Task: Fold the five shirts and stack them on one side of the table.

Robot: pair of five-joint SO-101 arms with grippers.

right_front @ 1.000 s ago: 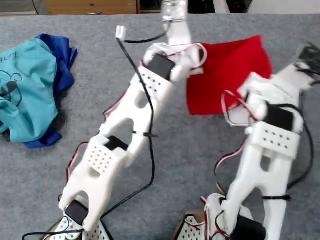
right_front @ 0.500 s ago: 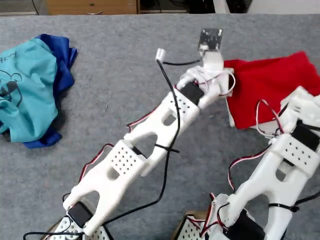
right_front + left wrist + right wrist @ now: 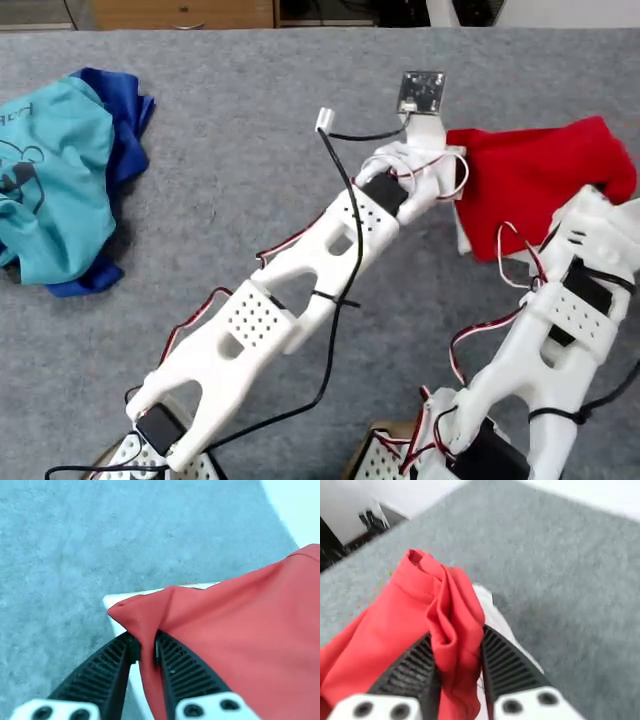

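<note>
Red shirt [image 3: 530, 180] clamped in left jaws and right jaws, teal shirt [image 3: 55, 180] atop blue shirt [image 3: 125, 120] well apart

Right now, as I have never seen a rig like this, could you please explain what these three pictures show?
The machine is a pair of white robot arms, a left arm and a right arm. They stand side by side at a grey table, and each ends in a gripper. One picture looks down from a fixed camera above the table. The other two come from small cameras on each arm's wrist, looking out past its own gripper. Above the table a red shirt hangs at one side. Across from it, a crumpled teal shirt lies on a blue shirt. The left gripper is shut on a corner of the red shirt, and the right gripper is shut on a bunched edge of it. The job is folding shirts, so both arms hold the red one at once.
</note>
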